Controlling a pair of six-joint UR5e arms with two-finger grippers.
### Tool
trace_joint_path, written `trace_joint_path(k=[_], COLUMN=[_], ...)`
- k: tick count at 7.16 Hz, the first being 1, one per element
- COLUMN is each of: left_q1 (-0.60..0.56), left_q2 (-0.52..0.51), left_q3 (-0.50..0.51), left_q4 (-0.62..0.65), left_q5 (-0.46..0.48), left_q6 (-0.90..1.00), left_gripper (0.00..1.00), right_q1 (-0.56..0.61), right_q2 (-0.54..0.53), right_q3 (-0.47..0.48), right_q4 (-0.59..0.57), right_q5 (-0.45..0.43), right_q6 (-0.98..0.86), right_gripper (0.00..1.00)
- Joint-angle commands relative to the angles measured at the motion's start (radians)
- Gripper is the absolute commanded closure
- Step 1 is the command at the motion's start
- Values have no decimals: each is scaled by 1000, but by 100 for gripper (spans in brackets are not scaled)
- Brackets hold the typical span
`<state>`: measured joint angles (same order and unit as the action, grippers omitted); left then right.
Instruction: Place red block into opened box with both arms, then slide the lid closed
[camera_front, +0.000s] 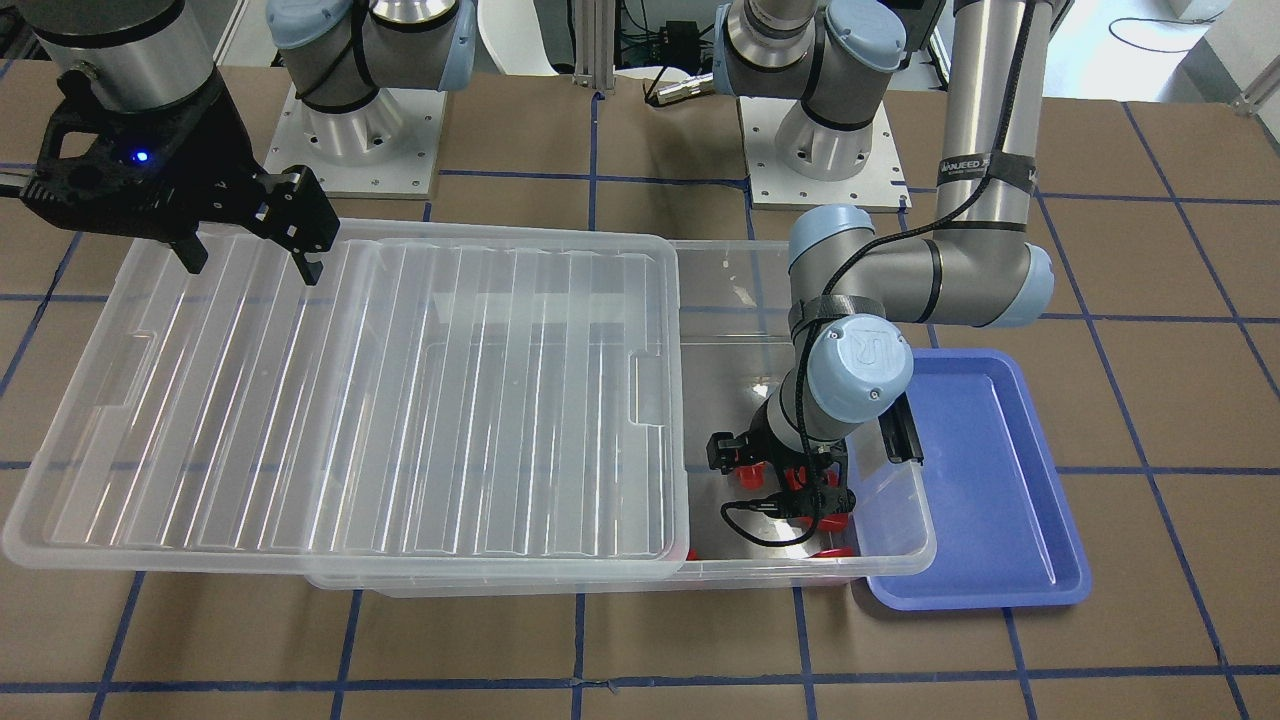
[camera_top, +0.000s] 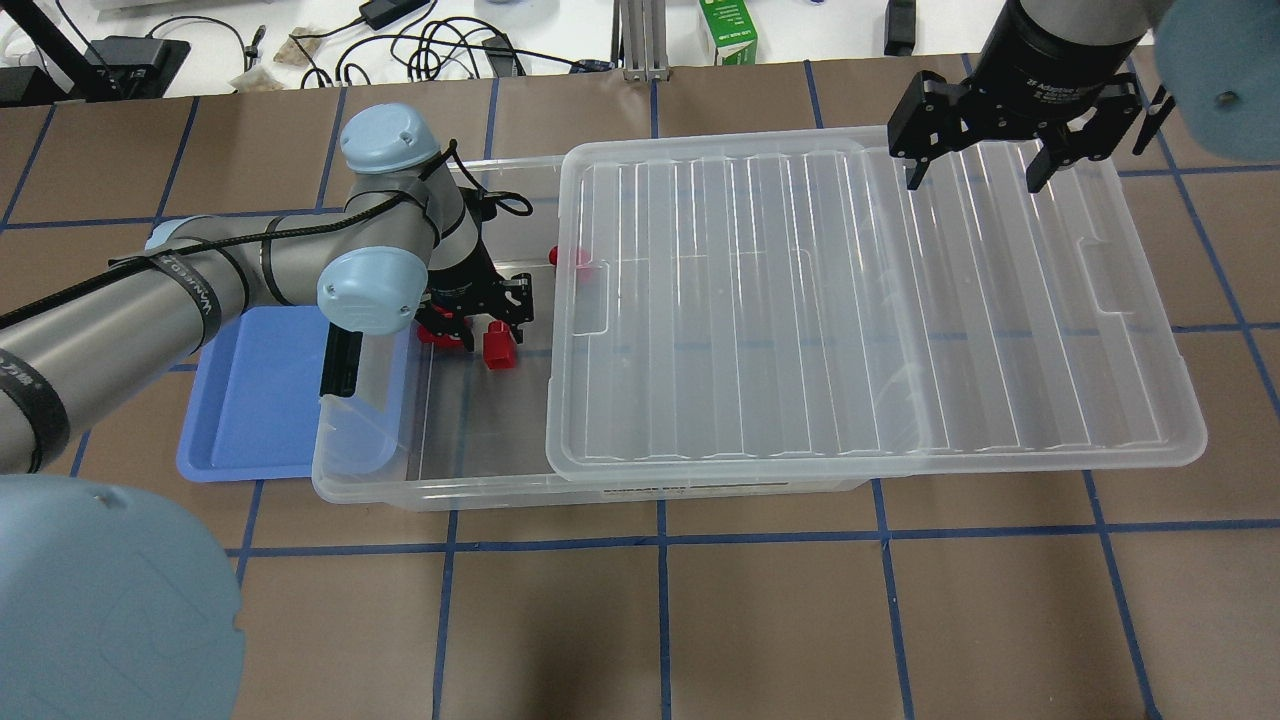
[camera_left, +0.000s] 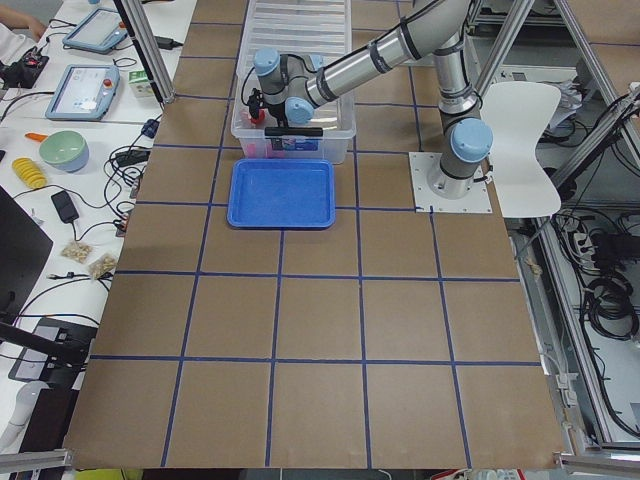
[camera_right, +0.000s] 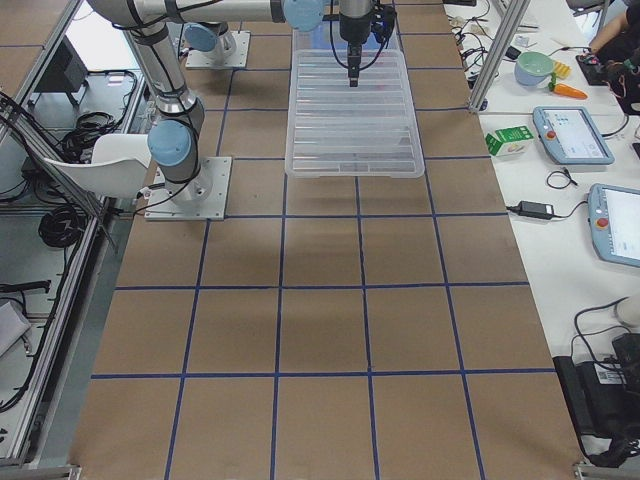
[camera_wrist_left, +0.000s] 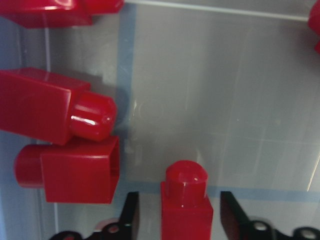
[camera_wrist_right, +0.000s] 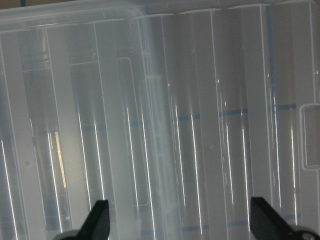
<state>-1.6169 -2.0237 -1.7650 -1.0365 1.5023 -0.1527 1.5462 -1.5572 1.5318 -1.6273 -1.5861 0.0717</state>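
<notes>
Holding red blocks (camera_wrist_left: 80, 170), the box (camera_top: 480, 430) lies partly under the lid (camera_top: 800, 300).

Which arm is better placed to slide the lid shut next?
Right. The right gripper hangs open over the lid's overhanging end, free to push. The left gripper is down inside the box, fingers open around a red block, and would likely have to withdraw first.

Blocks (camera_wrist_left: 80, 169) are red, ribbed lid (camera_top: 800, 300) clear, tray (camera_top: 255, 395) blue.
</notes>
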Motion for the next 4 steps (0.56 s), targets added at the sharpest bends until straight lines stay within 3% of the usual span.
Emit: trace_joint_path(k=[1,4], left_q1=[-6,2], left_q2=[48,164], left_q3=[18,33], left_q4=[-10,-60], left_q5=[10,12], left_q6=[5,7], left_gripper=[0,0], right_q1=[0,0], right_q2=[0,0], right_q3=[-2,-2], right_q4=[1,1], right_q5=[0,0], right_q6=[-1,-3], right_gripper=[0,0])
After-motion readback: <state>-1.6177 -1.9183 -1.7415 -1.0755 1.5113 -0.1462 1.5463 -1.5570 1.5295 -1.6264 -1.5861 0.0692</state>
